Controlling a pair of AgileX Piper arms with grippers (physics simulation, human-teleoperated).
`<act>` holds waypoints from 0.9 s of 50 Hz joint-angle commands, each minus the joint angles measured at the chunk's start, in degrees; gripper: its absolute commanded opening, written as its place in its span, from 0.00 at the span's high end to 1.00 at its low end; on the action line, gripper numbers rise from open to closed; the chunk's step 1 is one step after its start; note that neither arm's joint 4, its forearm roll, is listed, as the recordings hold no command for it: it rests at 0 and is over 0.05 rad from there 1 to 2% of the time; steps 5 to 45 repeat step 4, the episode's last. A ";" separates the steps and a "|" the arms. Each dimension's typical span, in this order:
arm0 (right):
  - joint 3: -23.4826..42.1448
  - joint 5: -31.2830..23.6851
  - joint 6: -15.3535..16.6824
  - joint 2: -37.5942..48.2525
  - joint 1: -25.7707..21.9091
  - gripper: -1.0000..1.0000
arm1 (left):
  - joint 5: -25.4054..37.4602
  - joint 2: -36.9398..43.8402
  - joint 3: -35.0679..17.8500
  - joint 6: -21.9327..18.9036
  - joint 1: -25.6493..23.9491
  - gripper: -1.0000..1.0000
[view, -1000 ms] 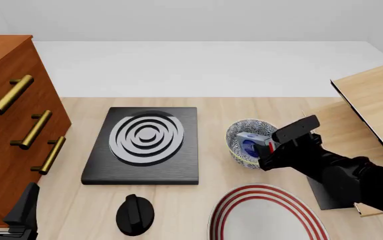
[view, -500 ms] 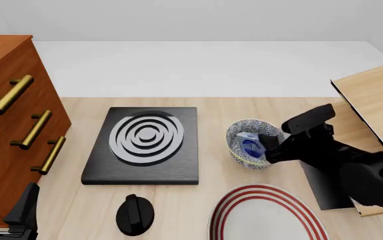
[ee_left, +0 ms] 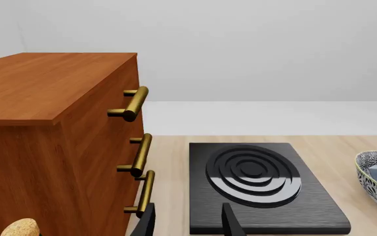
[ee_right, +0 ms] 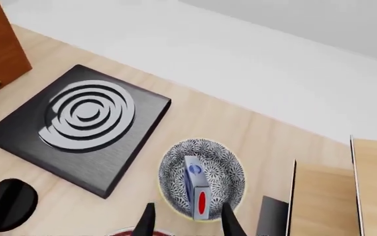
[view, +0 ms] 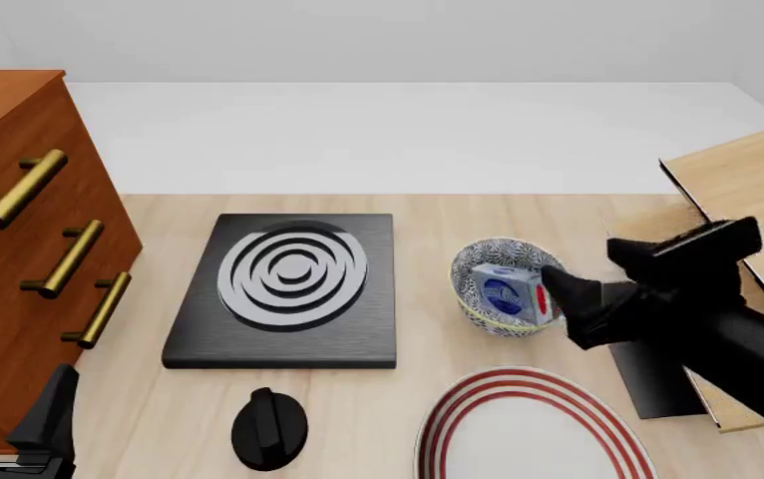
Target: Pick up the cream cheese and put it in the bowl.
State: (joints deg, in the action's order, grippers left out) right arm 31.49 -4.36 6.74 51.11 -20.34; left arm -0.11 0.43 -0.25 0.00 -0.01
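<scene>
Surroundings: a black stove plate point(view: 286, 294) with grey rings lay left of the bowl point(view: 480, 266); a black knob point(view: 270, 428) and a red-ringed plate point(view: 489, 449) sat nearer the arms; a wooden drawer cabinet point(view: 10, 180) stood far left
Bowl: the cream cheese point(view: 510, 295) rested inside, tilted on edge
Right gripper point(ee_right: 187, 219): fingers spread, empty, just right of the bowl
Left gripper point(ee_left: 187, 223): fingers spread, empty, by the cabinet

We list: tabletop point(view: 170, 419), pale matt wood; cabinet point(ee_left: 50, 142), reddish polished wood, brass handles point(ee_left: 131, 104); hob point(view: 289, 294), brushed black metal; bowl point(view: 473, 271), glossy speckled ceramic.
</scene>
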 commanded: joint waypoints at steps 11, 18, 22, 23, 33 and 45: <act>-1.67 -5.80 -3.53 -14.87 -1.57 0.00 | 0.00 0.00 0.00 0.00 0.01 0.00; -1.67 -5.80 -3.53 -14.87 -1.57 0.00 | 0.00 0.00 0.00 0.00 0.01 0.00; -1.67 -5.80 -3.53 -14.87 -1.57 0.00 | 0.00 0.00 0.00 0.00 0.01 0.00; -1.67 -5.80 -3.53 -14.87 -1.57 0.00 | 0.00 0.00 0.00 0.00 0.01 0.00; -1.67 -5.80 -3.53 -14.87 -1.57 0.00 | 0.00 0.00 0.00 0.00 0.01 0.00; -1.67 -5.80 -3.53 -14.87 -1.57 0.00 | 0.00 0.00 0.00 0.00 0.01 0.00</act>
